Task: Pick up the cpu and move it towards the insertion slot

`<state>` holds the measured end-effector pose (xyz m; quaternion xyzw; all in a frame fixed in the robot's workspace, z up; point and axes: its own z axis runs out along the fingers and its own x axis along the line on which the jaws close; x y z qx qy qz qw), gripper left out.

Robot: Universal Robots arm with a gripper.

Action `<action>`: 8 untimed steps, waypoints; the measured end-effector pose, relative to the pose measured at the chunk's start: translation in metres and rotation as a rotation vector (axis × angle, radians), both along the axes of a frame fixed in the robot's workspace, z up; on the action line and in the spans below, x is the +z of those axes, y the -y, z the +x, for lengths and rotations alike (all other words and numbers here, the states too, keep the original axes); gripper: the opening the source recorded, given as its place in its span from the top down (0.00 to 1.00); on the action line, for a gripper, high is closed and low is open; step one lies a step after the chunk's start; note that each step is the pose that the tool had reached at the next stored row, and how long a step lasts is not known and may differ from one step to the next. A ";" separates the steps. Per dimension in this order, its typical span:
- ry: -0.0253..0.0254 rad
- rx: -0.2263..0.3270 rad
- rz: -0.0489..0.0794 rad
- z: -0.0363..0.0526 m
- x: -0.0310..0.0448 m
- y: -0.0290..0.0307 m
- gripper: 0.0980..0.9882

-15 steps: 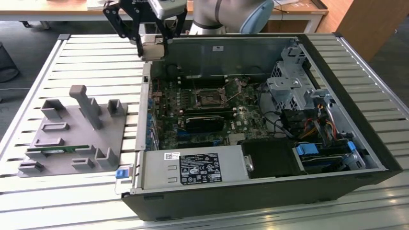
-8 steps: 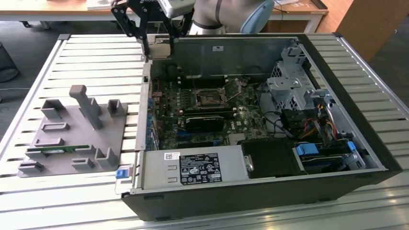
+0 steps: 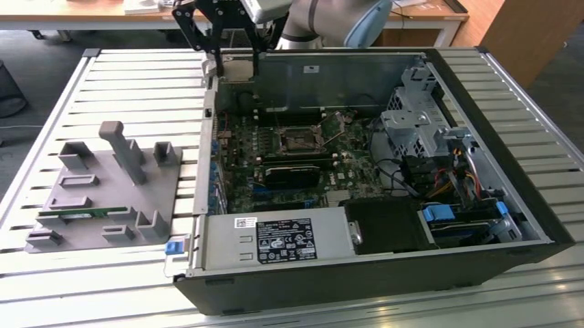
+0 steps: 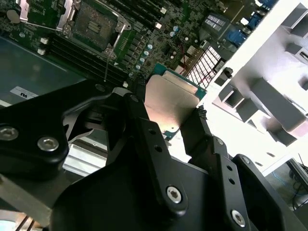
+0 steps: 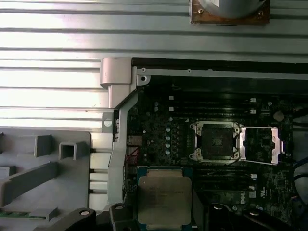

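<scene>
In the exterior view, going from its left, a grey holder tray (image 3: pixel 100 198) with upright pegs sits on the slatted metal table (image 3: pixel 137 82), and a narrow green memory stick (image 3: pixel 81 213) lies in one of its grooves. Next comes the open computer case (image 3: pixel 383 273), lying on its side on the same table. My gripper (image 3: pixel 235 63) hangs over the case's far corner on that view's left, my fingers (image 4: pixel 202 134) closed on the cpu (image 4: pixel 171 101), which I hold flat above the motherboard's edge. The insertion slot (image 3: pixel 299 140) lies well apart from it, near the middle of the board, its silvery frame open. Behind the table stand wooden desks (image 3: pixel 429 17) on a dark floor.
</scene>
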<state>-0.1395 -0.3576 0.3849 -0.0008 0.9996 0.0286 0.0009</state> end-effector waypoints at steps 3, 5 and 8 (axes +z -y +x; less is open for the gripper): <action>-0.0001 0.000 0.000 0.0049 0.0000 -0.0014 0.51; 0.0000 0.000 0.000 0.0080 0.0000 -0.0023 0.51; 0.0000 0.000 0.000 0.0128 0.0000 -0.0039 0.51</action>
